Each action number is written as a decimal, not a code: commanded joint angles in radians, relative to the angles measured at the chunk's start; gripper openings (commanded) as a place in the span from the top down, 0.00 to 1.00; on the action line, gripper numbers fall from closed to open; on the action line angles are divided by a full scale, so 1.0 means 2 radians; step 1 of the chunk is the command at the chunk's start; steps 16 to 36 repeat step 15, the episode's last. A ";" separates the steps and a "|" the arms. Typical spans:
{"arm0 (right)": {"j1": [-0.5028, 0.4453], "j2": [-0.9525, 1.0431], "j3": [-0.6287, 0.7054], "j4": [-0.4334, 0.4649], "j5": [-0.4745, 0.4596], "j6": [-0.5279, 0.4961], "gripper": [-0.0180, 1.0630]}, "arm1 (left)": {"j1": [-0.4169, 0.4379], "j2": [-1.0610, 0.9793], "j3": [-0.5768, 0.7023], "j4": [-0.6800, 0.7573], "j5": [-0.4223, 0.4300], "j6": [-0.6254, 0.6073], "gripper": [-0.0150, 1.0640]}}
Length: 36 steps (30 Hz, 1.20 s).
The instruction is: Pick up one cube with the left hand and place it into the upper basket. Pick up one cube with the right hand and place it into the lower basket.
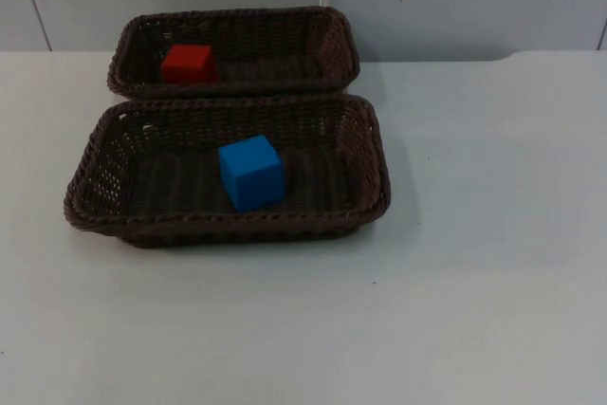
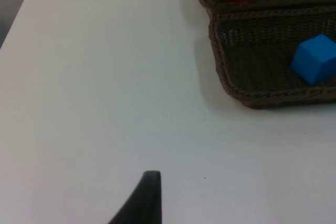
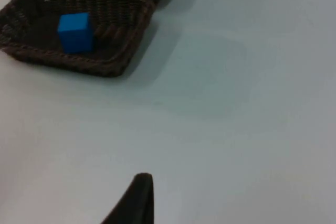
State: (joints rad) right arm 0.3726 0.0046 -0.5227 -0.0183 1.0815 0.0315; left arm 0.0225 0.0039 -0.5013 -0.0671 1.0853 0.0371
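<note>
inside the upper basket point(image 1: 332, 40) lies the red cube point(image 1: 188, 64), inside the lower basket point(image 1: 365, 154) the blue cube point(image 1: 251, 173); both tools wait well off over the tabletop point(image 1: 474, 282), fingers' spread indiscernible.

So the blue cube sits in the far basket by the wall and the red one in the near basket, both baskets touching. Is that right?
Not quite: the colours are swapped. The top view shows the red cube in the far basket by the wall and the blue cube in the near basket. The baskets do sit against each other.
</note>
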 commanded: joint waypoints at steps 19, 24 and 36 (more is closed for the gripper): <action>-0.189 -0.002 0.003 0.001 -0.002 -0.002 0.01 | 0.001 -0.002 0.003 0.002 -0.006 0.001 0.01; -0.189 -0.002 0.003 0.001 -0.002 -0.002 0.01 | 0.001 -0.002 0.003 0.002 -0.006 0.001 0.01; -0.189 -0.002 0.003 0.001 -0.002 -0.002 0.01 | 0.001 -0.002 0.003 0.002 -0.006 0.001 0.01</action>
